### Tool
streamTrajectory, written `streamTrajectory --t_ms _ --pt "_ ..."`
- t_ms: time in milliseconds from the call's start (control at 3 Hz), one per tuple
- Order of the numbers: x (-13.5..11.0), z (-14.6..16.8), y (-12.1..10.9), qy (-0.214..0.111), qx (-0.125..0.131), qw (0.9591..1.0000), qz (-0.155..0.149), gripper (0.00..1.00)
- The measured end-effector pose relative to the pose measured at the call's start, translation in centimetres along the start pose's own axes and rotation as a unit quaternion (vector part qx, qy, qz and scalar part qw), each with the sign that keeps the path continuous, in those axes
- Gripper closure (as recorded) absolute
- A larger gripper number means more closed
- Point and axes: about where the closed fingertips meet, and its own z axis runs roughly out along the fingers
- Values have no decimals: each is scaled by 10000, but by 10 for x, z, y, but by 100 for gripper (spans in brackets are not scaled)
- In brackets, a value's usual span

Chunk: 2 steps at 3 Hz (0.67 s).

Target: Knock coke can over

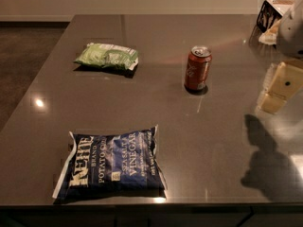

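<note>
The coke can (197, 68) stands upright on the dark grey table (156, 126), right of centre. It is red with a silver top and pull tab. My gripper (272, 100), cream-coloured, hangs at the right edge of the camera view, above the table and to the right of the can. It is a little nearer the camera than the can, with a clear gap between them. It holds nothing that I can see. Its shadow (265, 160) falls on the table near the front right.
A green chip bag (107, 56) lies at the back left. A blue Kettle chip bag (112, 163) lies near the front edge. A box-like object (271, 14) sits at the back right corner. Floor shows beyond the table's left edge.
</note>
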Motion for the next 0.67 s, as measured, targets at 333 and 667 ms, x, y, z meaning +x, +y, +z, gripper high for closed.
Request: streamTrajectory --t_ms 333,667 --pt "-2 9 -29 -155 142 9995 251 0" --pt "-6 21 -56 -484 239 9973 493 0"
